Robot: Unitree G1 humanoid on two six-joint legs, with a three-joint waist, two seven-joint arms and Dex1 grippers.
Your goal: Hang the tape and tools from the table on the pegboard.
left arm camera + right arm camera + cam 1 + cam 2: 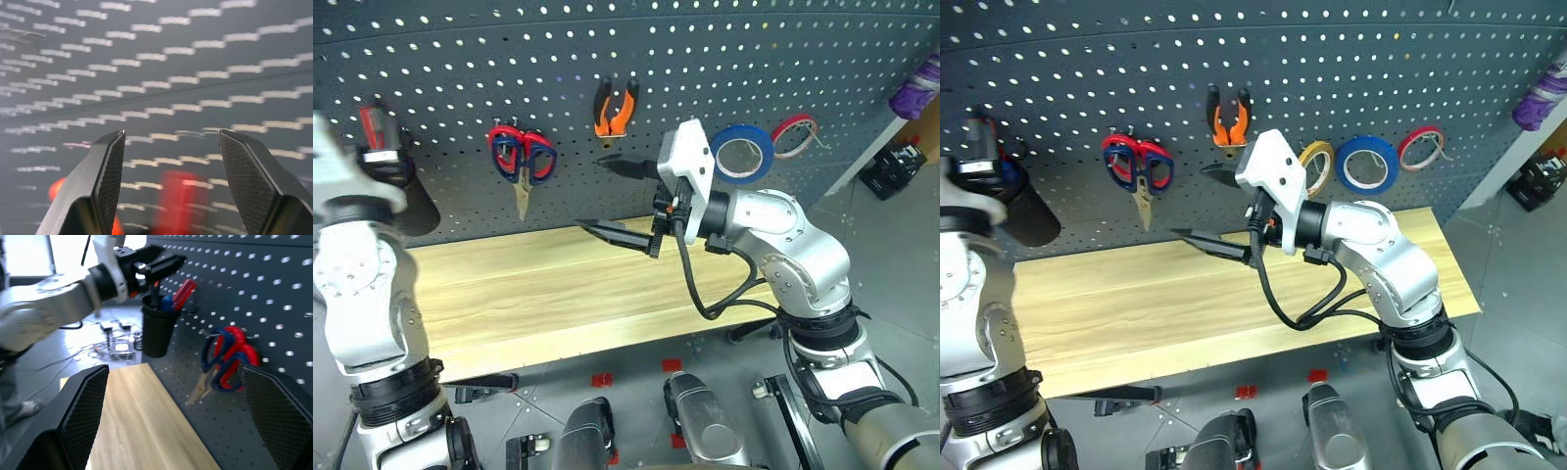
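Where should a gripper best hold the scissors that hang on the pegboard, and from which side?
Probably the closed blades, approached from the front of the pegboard. The scissors hang tips down, so the blades form one narrow free bar; the red and blue handle loops above overlap on the hook.

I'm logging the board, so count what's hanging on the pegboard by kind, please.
Tape rolls: 3 — yellow-tan tape, blue roll, red roll
Scissors: 1 — red and blue pair
Pliers: 1
Black cup holding tools: 1
Total: 6
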